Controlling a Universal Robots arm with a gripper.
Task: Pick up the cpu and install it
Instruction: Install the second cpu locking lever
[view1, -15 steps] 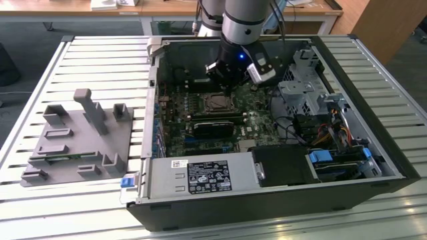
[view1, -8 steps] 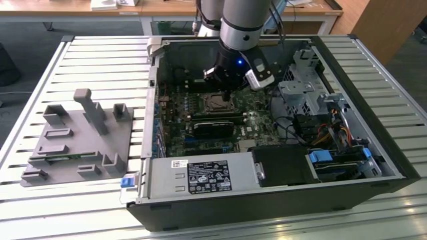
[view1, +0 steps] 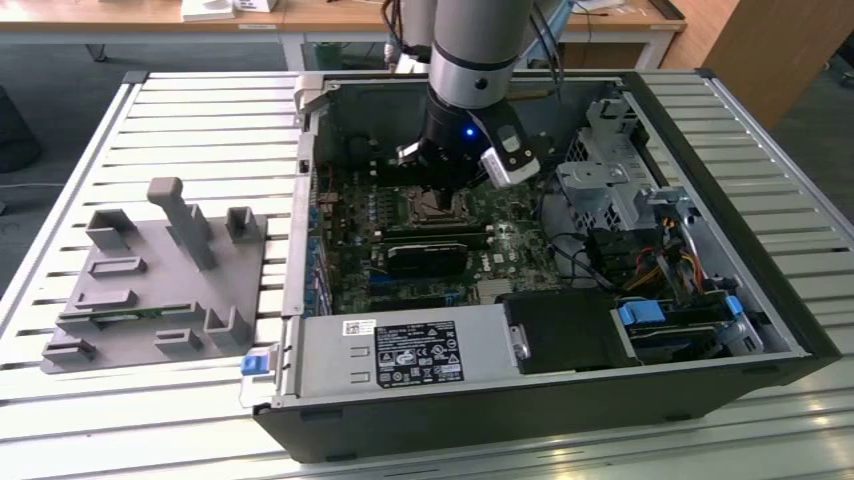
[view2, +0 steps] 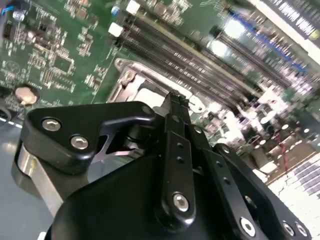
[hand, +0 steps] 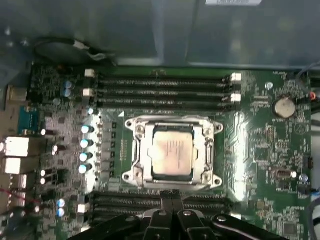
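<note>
**Colleague:** What am I looking at, big things first?

**Me:** A slatted table (view1: 200, 120) carries an open computer case (view1: 747, 300) lying on its side, and beside it, toward the exterior view's left edge of the table, a grey tray (view1: 147, 290) with upright blocks. Inside the case I see the green motherboard (hand: 260, 145), with rows of memory slots (hand: 160, 90) on two sides of the socket. My arm (view1: 474, 50) reaches down into the case over the board's middle.

**Colleague:** And the cpu?

**Me:** The cpu (hand: 172, 152) already sits in the socket frame (hand: 172, 122), silvery top up, flat and square within the metal surround. I judge it placed, though I can't tell from here whether it's fully seated or latched.

**Colleague:** Where is the gripper relative to it?

**Me:** In the first wrist view the gripper (hand: 170, 197) hangs above the board, its tips over the memory slots just beside the socket's edge. The cpu lies straight ahead of the tips, off to one side of them and not beneath. It's square, so there's no long axis to line up.

**Colleague:** Jaws?

**Me:** Pressed together, tips meeting, nothing between them. The second wrist view shows the same pinched fingers (view2: 175, 107) above the socket corner.
</note>
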